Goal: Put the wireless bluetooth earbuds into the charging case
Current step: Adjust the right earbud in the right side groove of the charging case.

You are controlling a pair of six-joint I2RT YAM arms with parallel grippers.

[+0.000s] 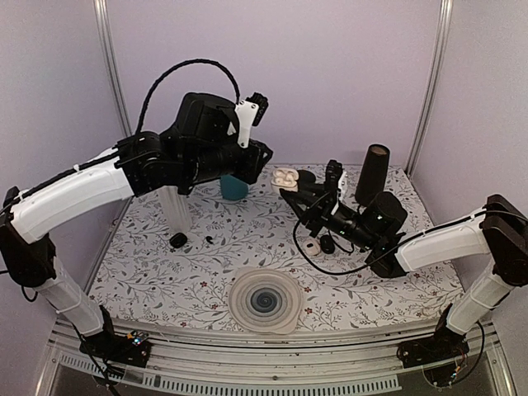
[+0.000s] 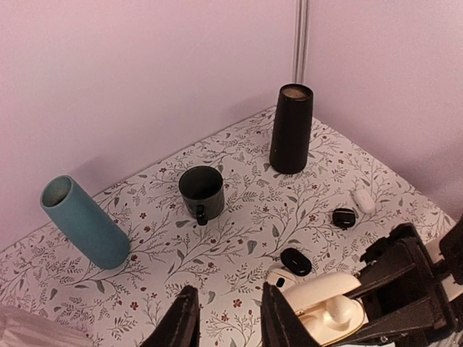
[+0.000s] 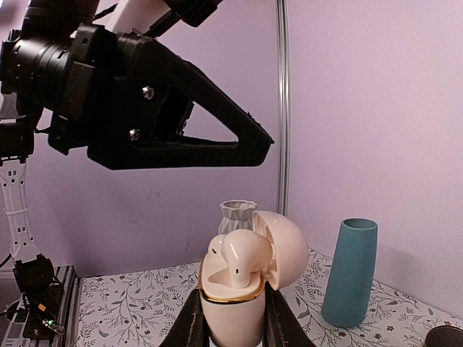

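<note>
**Desk:** Where was the charging case (image 3: 233, 300) at that moment?

**Photographer:** It was held clear of the floral table (image 1: 165, 280), pinched by its lower shell in the right gripper (image 3: 231, 303). It was kept upright, with the lid swung open and both earbuds (image 3: 242, 259) seated inside.

**Desk:** And the left gripper (image 2: 230, 296)?

**Photographer:** It was pictured with fingers spread and nothing between them, raised just left of and above the case. The sockets were turned upward. A small white piece (image 2: 363, 200) was seen on the table right of the black cylinder (image 2: 291, 129).
</note>
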